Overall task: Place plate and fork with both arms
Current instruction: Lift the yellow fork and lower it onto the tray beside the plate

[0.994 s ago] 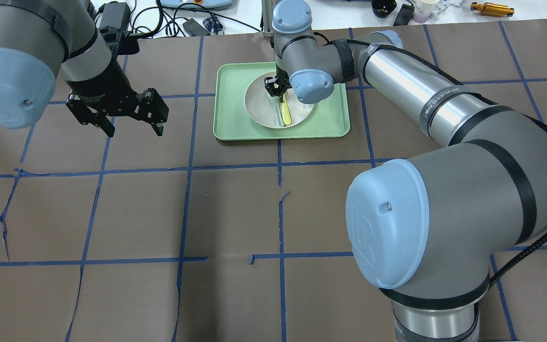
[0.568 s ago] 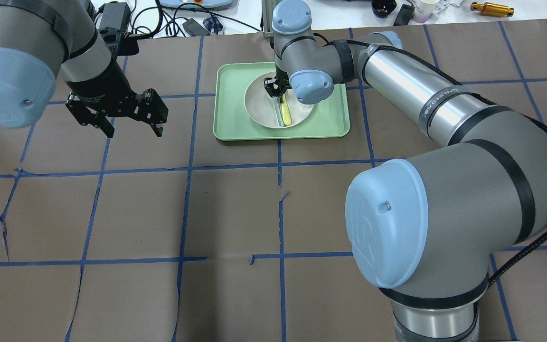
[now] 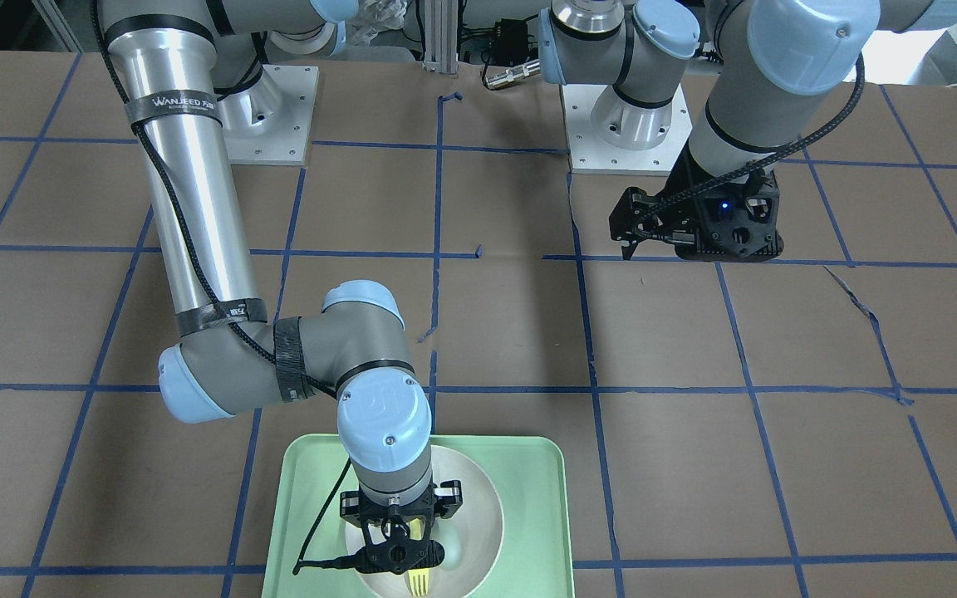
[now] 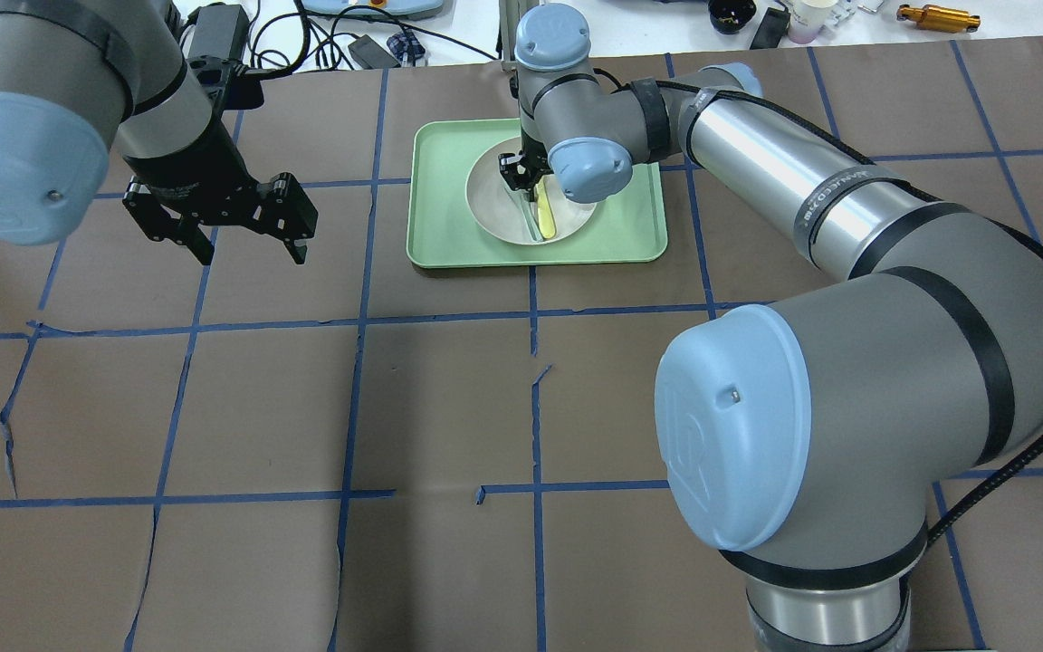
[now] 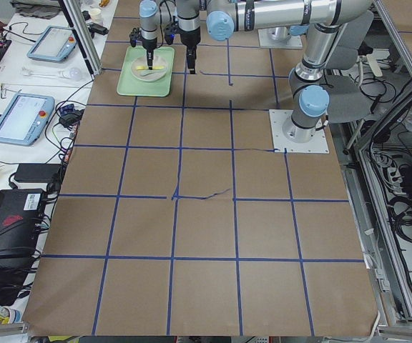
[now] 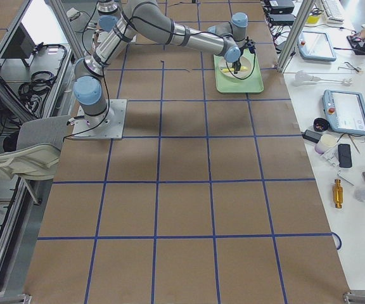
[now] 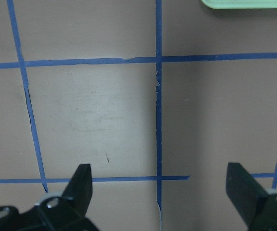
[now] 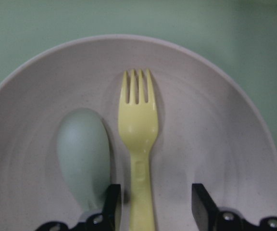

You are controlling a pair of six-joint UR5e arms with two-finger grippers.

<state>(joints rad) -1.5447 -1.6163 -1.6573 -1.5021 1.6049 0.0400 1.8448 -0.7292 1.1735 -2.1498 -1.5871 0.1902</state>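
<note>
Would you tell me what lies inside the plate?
A yellow fork and a pale spoon, side by side in the plate; from the front, the right gripper hides their handles.

The slim bright-yellow plastic fork point(image 8: 139, 159) is one plain colour. The smooth plastic spoon point(image 8: 83, 154) is pale grey-green. The round shallow plate point(image 8: 215, 144) is off-white (faintly speckled). The rectangular plastic tray point(image 4: 630, 226) is light green. The flat brown table point(image 4: 440, 398) carries a grid of blue tape lines.
</note>
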